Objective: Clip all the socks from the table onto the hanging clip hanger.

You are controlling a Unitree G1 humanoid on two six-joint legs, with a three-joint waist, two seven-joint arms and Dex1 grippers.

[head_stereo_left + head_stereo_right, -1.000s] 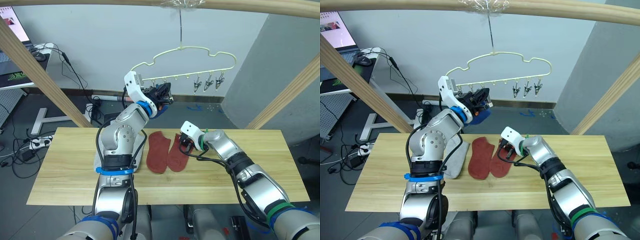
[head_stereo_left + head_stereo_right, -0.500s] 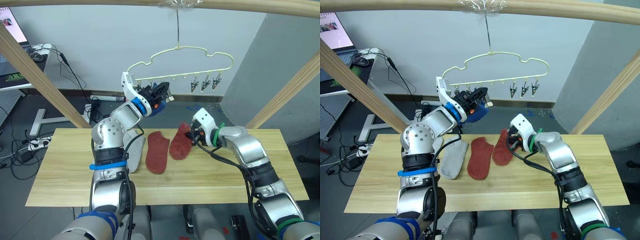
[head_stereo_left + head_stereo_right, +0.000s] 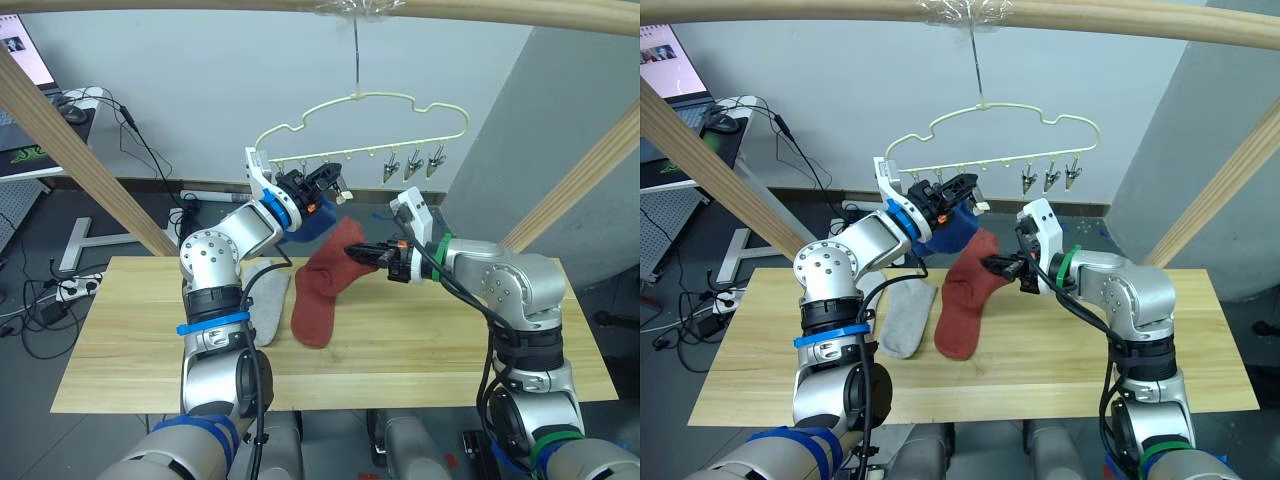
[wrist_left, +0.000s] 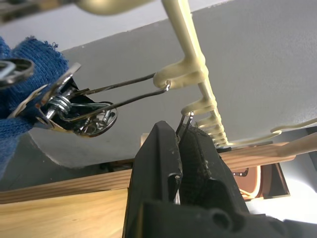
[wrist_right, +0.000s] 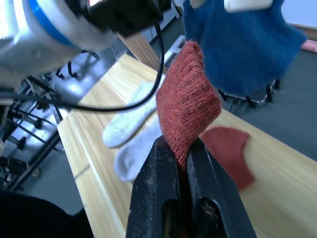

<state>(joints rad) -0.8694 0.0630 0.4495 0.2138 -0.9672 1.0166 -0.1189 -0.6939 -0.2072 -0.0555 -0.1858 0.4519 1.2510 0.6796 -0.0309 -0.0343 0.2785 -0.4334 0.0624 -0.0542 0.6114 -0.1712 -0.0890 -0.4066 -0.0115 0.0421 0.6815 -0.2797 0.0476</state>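
Note:
The pale yellow clip hanger [image 3: 362, 100] hangs from a wooden pole above the table [image 3: 130, 330]. My left gripper [image 3: 333, 186] is up at its row of clips, shut on a metal clip [image 4: 181, 125]. A blue sock [image 3: 312, 221] hangs from a neighbouring clip [image 4: 62, 106]. My right gripper [image 3: 364, 255] is shut on a rust red sock [image 3: 335, 262], held in the air just below the left gripper. A second red sock [image 3: 312, 320] and two light grey socks [image 5: 132, 124] lie on the table.
Three free clips [image 3: 412, 165] hang at the hanger's right end. Slanted wooden poles [image 3: 70, 140] [image 3: 575, 180] flank the table on both sides. A desk with a laptop [image 3: 30, 90] and floor cables [image 3: 150, 160] sit at the back left.
My right gripper has lifted one red sock off the table, up and leftward toward the hanger. The left gripper stays at the clips.

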